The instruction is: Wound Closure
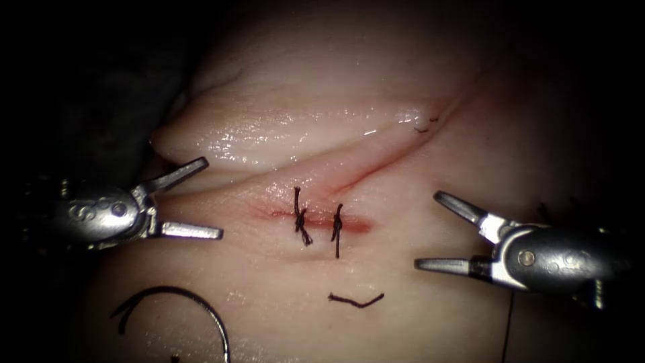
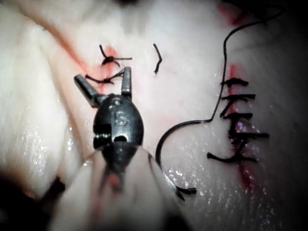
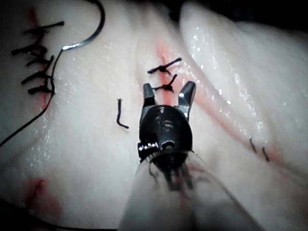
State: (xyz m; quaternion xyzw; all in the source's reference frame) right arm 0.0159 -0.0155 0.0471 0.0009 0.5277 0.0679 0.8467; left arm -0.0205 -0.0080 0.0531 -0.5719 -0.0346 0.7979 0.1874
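Note:
The cut point(image 1: 349, 225) in the tissue point(image 1: 322, 81) carries two knotted stitches point(image 1: 300, 220) point(image 1: 336, 227). My left tool point(image 1: 209, 197) is on the cut's left, jaws open, holding nothing. On the cut's right, my right tool point(image 1: 426, 230) is open too and holds nothing. The curved needle point(image 1: 201, 304) lies loose on the tissue, in front of the left tool and not in the tissue. It also shows in the left wrist view point(image 2: 161, 144) with its thread point(image 2: 222, 72) trailing away. The left tool point(image 2: 102, 74) and the right tool point(image 3: 168, 88) both sit just short of the stitches point(image 2: 110, 60) point(image 3: 163, 86).
A cut piece of thread point(image 1: 356, 300) lies loose in front of the stitches. Two short thread ends point(image 1: 423, 128) rest at the back right. A second sutured cut with several stitches point(image 2: 238, 120) point(image 3: 38, 62) lies beyond the needle. A thread strand point(image 1: 508, 329) runs under the right tool.

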